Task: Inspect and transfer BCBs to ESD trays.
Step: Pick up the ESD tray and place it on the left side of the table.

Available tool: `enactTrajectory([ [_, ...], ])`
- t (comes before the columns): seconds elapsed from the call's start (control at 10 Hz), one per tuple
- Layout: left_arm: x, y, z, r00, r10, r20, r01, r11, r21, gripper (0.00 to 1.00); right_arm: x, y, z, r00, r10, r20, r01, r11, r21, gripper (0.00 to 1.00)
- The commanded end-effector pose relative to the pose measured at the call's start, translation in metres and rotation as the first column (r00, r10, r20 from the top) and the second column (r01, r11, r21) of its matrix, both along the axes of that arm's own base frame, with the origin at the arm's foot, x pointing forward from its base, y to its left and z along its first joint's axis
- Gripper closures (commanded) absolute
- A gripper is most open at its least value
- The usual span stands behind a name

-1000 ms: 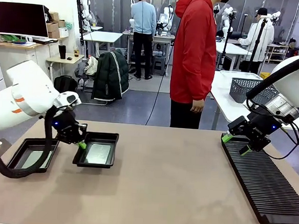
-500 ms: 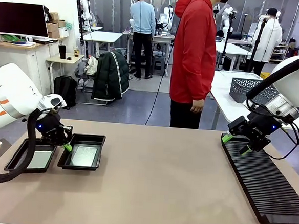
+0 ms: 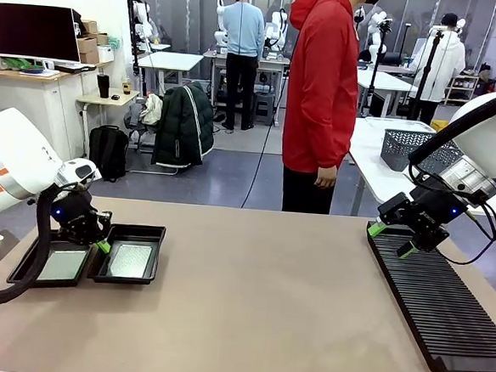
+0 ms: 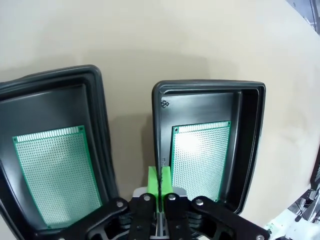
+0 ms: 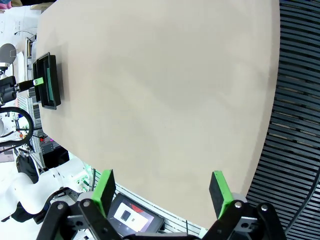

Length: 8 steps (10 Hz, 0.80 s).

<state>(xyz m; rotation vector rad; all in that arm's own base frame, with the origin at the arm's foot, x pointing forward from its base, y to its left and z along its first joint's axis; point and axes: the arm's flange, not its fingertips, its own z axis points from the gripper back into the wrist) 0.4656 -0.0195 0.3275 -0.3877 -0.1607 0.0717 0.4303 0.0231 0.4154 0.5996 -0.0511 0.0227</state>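
My left claw (image 4: 160, 186) is clenched on the left rim of the right-hand ESD tray (image 4: 247, 130) — its twin (image 4: 97, 115) sits just beside, long sides parallel; right claw (image 5: 162, 192) released.

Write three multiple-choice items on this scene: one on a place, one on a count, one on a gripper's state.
1. Where does the long black ribbed slotted rack lie?
A. the table's right side
B. between the trays
C. the floor

2. How many thin green circuit boards lie in the shallow black plastic trays?
A. none
B. one
C. two

3. The left gripper is:
A. wide open
B. shut on a tray's rim
C. holding a board

Answers: 1 A, under the right gripper. 2 C, one board in each tray. 3 B, green pads pinch the rim.
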Motion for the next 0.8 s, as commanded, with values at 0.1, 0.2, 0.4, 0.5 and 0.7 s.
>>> enactTrajectory([
  [0.1,0.006,0.006,-0.017,1.0,-0.016,0.002,0.016,1.0,0.027,0.97,0.0,0.002,0.001,1.0,-0.025,-0.003,0.024,1.0,-0.004,0.0],
  [0.2,0.007,0.006,-0.022,1.0,-0.019,0.002,0.019,1.0,0.019,0.97,0.0,0.002,0.001,1.0,-0.025,-0.003,0.024,1.0,-0.004,0.0],
  [0.4,0.007,0.005,-0.027,1.0,-0.014,0.001,0.014,1.0,0.015,0.97,0.0,0.002,0.001,1.0,-0.025,-0.003,0.024,1.0,-0.004,0.0],
  [0.5,0.004,0.004,-0.028,1.0,-0.015,0.002,0.015,1.0,0.017,0.97,0.0,0.002,0.001,1.0,-0.025,-0.003,0.024,1.0,-0.004,0.0],
  [0.7,0.004,0.002,-0.023,1.0,0.003,-0.025,-0.003,1.0,0.023,0.97,0.0,0.002,0.001,1.0,-0.025,-0.003,0.024,1.0,-0.004,0.0],
])
